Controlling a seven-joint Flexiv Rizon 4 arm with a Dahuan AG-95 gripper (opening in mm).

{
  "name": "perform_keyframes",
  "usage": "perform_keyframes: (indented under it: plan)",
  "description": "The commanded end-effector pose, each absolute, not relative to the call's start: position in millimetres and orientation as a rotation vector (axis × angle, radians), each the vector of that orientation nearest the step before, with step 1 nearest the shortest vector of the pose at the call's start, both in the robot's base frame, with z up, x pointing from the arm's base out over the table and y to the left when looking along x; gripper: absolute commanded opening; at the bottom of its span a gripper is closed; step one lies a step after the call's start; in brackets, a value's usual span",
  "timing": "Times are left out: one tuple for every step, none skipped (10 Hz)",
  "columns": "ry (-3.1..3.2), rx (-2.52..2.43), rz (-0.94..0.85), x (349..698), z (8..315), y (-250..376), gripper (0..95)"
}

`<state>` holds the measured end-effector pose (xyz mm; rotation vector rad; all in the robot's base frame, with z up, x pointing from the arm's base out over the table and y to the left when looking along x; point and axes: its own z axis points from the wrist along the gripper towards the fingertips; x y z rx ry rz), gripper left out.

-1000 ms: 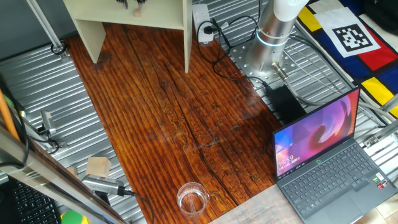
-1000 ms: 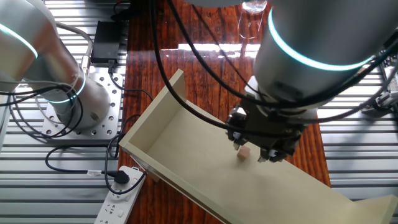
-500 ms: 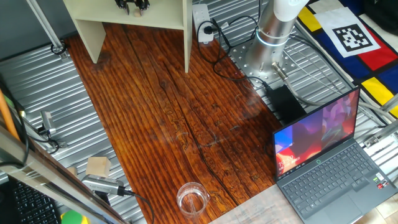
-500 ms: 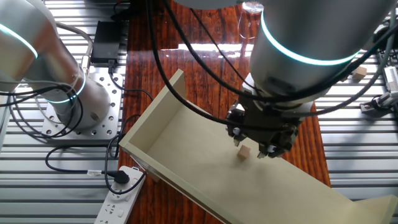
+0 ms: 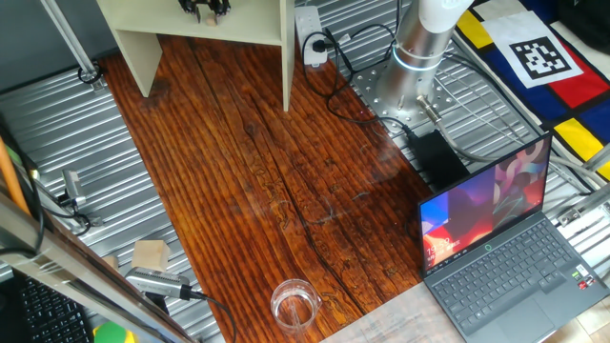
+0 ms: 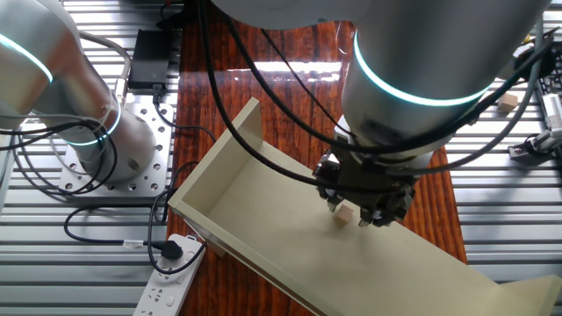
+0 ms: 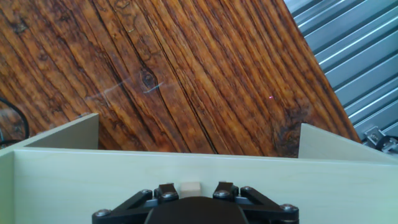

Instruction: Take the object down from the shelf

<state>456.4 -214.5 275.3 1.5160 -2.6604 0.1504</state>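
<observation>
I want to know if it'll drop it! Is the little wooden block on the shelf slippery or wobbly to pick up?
Probably not. The block looks like bare wood with flat sides, so it shouldn't roll. It looks stiff and likely light, but tiny between the gripper fingers, so it could slip sideways on the shelf.

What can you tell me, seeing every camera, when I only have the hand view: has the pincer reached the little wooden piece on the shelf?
Observer: The pincer is low over the shelf, with the object between its fingers.
Operator: Is it gripped?
Observer: No; the jaws are still open around it.
Operator: What lies on the table below?
Observer: At the far end from the shelf stands a clear glass cup, and a flat tan block lies on the metal beside the wooden table.
</observation>
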Motion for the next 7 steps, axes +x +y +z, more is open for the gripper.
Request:
perform_keyframes:
  plan:
    - [-2.659,1.519,0.153,457,275,-214,0.0]
    - [-2.663,1.513,0.152,457,275,-214,0.0]
    - [-2.668,1.506,0.148,458,276,-212,0.0]
    - [-2.672,1.491,0.142,460,279,-209,0.0]
    - [-2.677,1.482,0.139,462,282,-206,0.0]
    - [-2.687,1.464,0.128,468,287,-200,0.0]
    - [-2.701,1.437,0.119,474,291,-193,0.0]
